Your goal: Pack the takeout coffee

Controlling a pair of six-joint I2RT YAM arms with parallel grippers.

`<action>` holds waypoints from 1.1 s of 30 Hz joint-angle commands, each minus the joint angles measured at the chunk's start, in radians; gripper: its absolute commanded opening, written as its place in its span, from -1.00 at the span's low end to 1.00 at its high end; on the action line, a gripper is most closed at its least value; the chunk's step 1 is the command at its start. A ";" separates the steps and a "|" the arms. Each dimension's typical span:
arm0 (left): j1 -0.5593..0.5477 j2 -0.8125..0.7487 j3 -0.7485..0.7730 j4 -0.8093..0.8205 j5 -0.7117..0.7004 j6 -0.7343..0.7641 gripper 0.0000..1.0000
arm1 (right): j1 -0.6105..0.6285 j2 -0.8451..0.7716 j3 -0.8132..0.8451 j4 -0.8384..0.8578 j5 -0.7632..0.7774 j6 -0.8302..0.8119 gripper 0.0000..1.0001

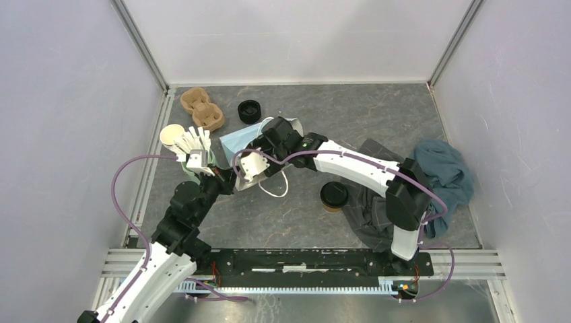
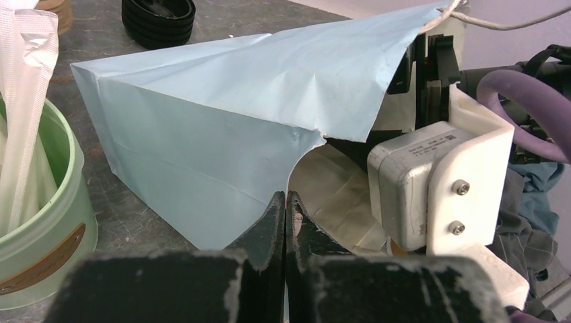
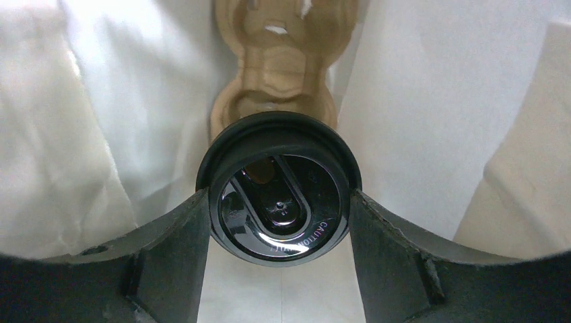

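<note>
Your right gripper grasped one cup inside the bag.
It sat by the carrier; your left gripper was clenched at the bag's lip.

Blue bag, black cup lid

The lid is glossy black plastic; the bag is creased matt paper.

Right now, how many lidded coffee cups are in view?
2. One cup stands on the table by the dark cloth; the second cup is in the right gripper inside the bag.
</note>
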 commanded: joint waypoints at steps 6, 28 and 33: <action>0.002 0.013 0.050 -0.013 -0.050 -0.019 -0.96 | 0.030 -0.067 -0.041 -0.049 -0.149 0.129 -1.00; 0.002 0.049 0.058 0.029 -0.111 0.167 -0.96 | -0.018 -0.056 0.013 -0.016 -0.093 0.029 -1.00; 0.002 0.078 0.074 0.041 -0.081 0.261 -0.96 | -0.031 -0.037 0.048 -0.037 -0.115 0.025 -1.00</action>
